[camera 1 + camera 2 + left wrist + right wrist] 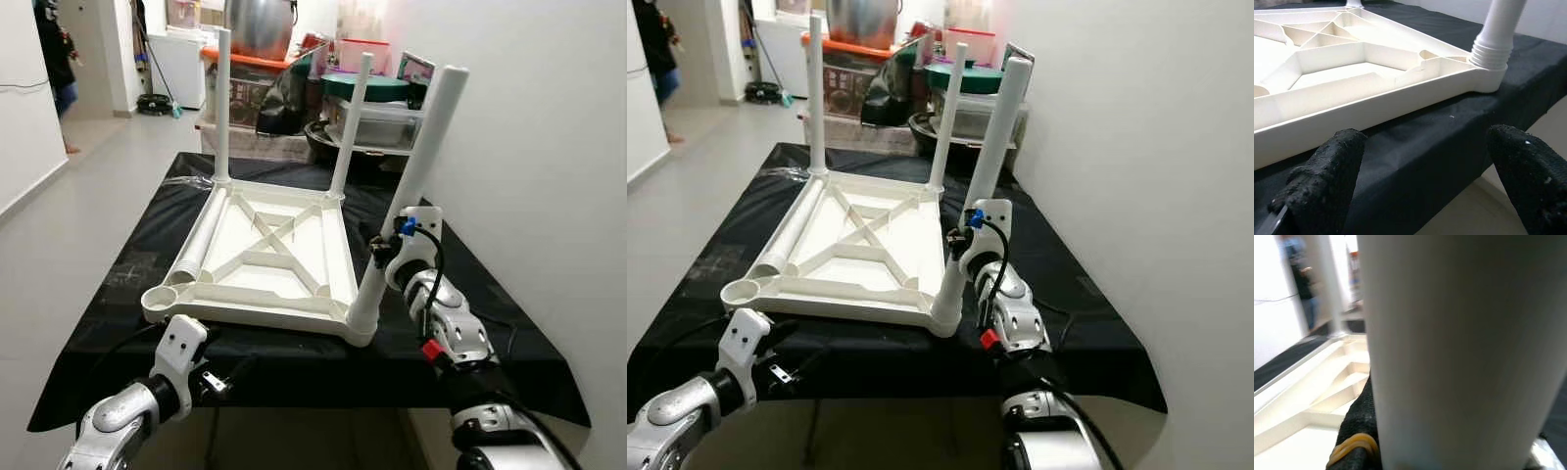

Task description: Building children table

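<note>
right gripper [384, 250] grips the near-right leg [411, 191] of the upturned table [265, 257]. left gripper [1420, 186] hangs with jaws open, just off the surface [294, 367] edge.

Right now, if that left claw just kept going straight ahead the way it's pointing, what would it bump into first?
Most likely the near side rail of the upturned white table. The left gripper is open and aimed just under that rail, so it might meet the black cloth first; depth is unclear.

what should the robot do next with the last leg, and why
Probably reach the left gripper, open at the near edge, to the loose leg lying in the tabletop. Three legs stand, the near-left socket is empty, and the right gripper holds the near-right leg.
</note>
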### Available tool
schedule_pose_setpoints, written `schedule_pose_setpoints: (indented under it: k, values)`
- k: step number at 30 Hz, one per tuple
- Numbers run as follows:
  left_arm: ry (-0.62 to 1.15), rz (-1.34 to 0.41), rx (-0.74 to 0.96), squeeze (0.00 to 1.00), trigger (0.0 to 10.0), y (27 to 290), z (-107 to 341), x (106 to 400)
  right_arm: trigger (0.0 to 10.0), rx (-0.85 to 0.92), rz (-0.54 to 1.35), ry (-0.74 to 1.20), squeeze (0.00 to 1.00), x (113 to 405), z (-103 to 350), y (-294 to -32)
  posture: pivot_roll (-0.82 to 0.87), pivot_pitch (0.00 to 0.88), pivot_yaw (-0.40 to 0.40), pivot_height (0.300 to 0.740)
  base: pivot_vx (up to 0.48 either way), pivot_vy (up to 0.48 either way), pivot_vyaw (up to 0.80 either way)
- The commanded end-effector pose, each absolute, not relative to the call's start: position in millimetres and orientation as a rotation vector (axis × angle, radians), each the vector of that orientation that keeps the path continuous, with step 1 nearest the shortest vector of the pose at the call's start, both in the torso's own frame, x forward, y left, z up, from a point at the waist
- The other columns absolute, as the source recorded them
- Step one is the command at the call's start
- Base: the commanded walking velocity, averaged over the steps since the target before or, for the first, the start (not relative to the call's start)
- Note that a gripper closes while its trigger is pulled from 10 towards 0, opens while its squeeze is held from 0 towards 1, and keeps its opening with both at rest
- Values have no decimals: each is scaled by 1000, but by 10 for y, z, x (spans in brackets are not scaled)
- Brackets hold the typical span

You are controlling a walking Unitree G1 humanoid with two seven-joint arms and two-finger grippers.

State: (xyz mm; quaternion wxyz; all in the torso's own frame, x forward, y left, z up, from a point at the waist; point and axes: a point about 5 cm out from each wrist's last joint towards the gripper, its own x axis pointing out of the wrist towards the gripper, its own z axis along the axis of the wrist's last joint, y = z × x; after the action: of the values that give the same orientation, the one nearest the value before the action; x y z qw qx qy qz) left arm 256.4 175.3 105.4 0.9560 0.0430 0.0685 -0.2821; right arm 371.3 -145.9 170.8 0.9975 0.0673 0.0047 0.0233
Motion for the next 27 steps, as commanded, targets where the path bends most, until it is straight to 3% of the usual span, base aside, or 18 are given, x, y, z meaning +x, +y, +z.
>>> schedule_pose_setpoints:
  k: [1, 27]
  values:
    - [132, -578, 79, 0, 10000, 1684, 1058, 2594, 0, 122, -97, 166, 0, 3602, 1329, -1580, 92, 0, -137, 740, 0, 0, 0]
    - [127, -566, 85, 0, 10000, 1650, 1061, 2618, 0, 68, -256, 223, 0, 3624, 1333, -1486, 99, 0, -148, 740, 0, 0, 0]
